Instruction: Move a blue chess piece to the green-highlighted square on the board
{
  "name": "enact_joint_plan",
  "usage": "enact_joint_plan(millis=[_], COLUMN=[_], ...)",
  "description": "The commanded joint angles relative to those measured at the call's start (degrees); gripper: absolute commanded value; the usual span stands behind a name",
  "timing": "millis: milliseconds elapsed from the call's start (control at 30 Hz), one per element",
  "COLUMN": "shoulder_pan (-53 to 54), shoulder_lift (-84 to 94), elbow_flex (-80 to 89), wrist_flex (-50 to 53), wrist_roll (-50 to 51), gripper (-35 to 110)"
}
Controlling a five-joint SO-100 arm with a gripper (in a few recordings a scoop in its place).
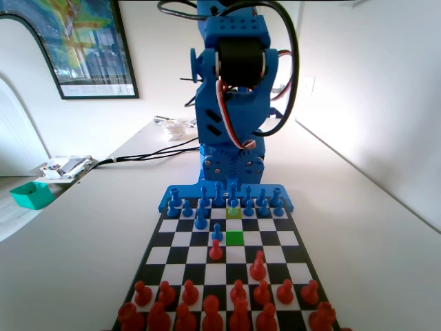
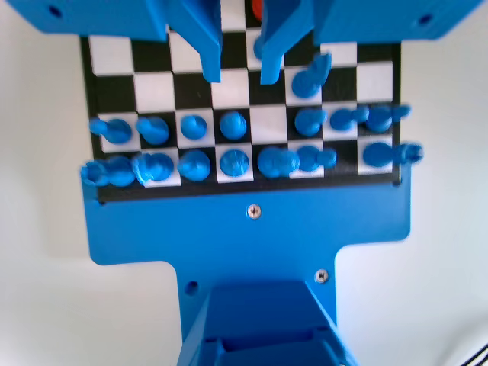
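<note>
Green-highlighted square: lying empty mid-board. Blue chess piece: standing just left of it, fixed view. Gripper: we are hovering, jaws parted, holding nothing; approach step, descent and grasp pending.

Black-and-white chequered board, bright green square.

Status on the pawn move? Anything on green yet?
Nothing done yet: the green-highlighted square is bare. In hand: the gripper hangs open and empty above the board, near the blue rows. Left: grasp a blue chess piece, probably from the pawn row, and set it on green.
</note>
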Motion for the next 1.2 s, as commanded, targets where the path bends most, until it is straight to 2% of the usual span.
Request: enact_joint_plan(millis=[0,1167], shoulder_pan=[-0.26,-1.67], shoulder_lift=[1.67,-2.29], elbow_flex=[1.67,9.32], wrist_flex=[-2.02,-14.06], wrist_roll=[0.35,-0.53], gripper=[11,12])
